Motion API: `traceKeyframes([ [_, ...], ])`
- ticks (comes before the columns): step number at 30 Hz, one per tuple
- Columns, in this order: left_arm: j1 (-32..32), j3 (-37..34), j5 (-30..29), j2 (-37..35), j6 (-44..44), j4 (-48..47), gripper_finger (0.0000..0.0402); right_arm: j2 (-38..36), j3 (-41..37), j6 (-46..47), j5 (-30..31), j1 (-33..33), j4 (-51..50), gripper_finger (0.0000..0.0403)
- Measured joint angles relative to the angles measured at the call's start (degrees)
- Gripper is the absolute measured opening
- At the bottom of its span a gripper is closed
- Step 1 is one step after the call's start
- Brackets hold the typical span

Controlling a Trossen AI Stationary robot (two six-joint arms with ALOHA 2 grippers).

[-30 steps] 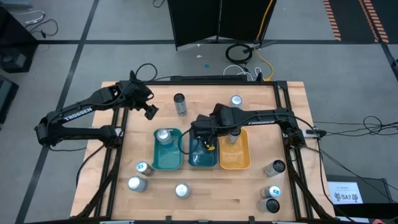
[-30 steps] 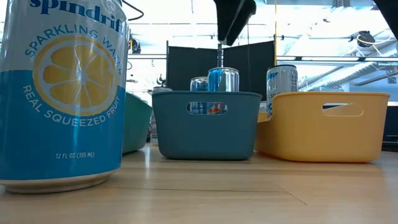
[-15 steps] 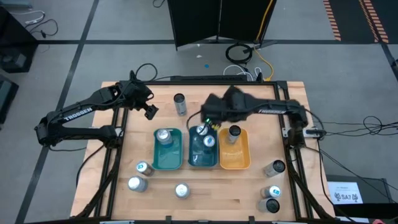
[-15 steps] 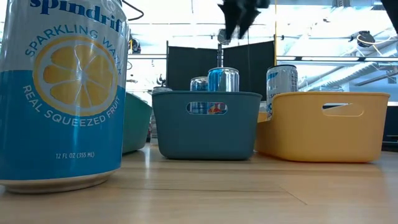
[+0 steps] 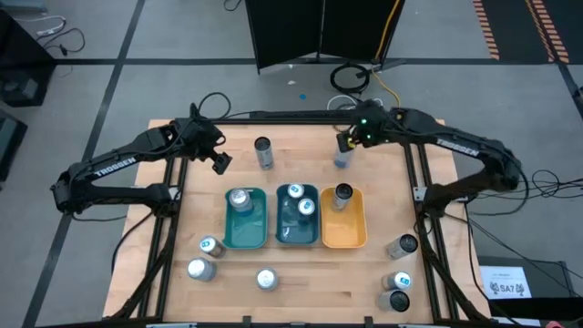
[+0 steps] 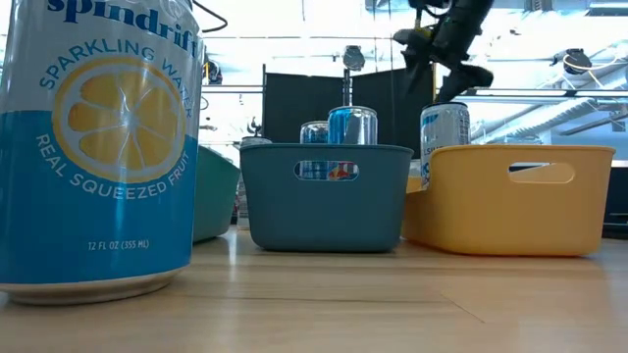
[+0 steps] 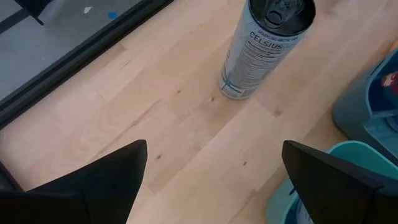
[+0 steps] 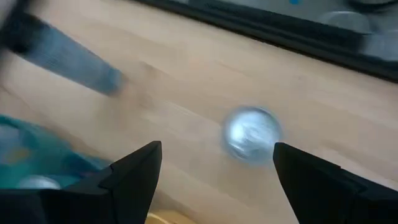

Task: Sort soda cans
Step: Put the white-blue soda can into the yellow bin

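Surveying from above, we log items largest first.
Tabletop (image 5: 301,282): wooden, carrying trays and cans.
Trays: green tray (image 5: 246,232) with one can; teal tray (image 5: 296,230) with two cans; orange tray (image 5: 344,230) with one dark-topped can.
Left gripper (image 5: 221,163): we see it near the back left, fingers (image 7: 93,186) spread apart, holding nothing, facing the Celsius can (image 5: 263,152).
Right gripper (image 5: 344,143): above the back centre, fingers (image 8: 134,180) spread, empty, over a silver can (image 8: 250,134).
Loose soda cans (image 5: 199,269): scattered along the front edge, left and right.
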Motion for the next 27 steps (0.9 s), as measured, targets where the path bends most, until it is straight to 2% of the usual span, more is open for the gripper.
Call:
traceKeyframes([
  [5, 0.0, 0.0, -0.2, 0.0, 0.0, 0.0, 0.0382, -2.9, -5.3, 1.3, -1.2, -1.2, 9.8, 0.0302],
  [14, 0.0, 0.0, -0.3, 0.0, 0.0, 1.9, 0.0382, -1.8, -5.5, 1.3, -1.4, -0.7, 10.9, 0.0302],
  [21, 0.0, 0.0, -0.2, 0.0, 0.0, 2.9, 0.0382, -1.5, -5.5, 2.1, -1.3, -0.7, 17.3, 0.0302],
  [24, 0.0, 0.0, -0.2, 0.0, 0.0, 2.9, 0.0382, -0.5, -5.5, 3.7, 0.5, -0.7, 25.4, 0.0302],
  [27, 0.0, 0.0, -0.2, 0.0, 0.0, 2.9, 0.0382, 2.4, -5.5, 1.3, -2.1, -0.8, 37.9, 0.0302],
])
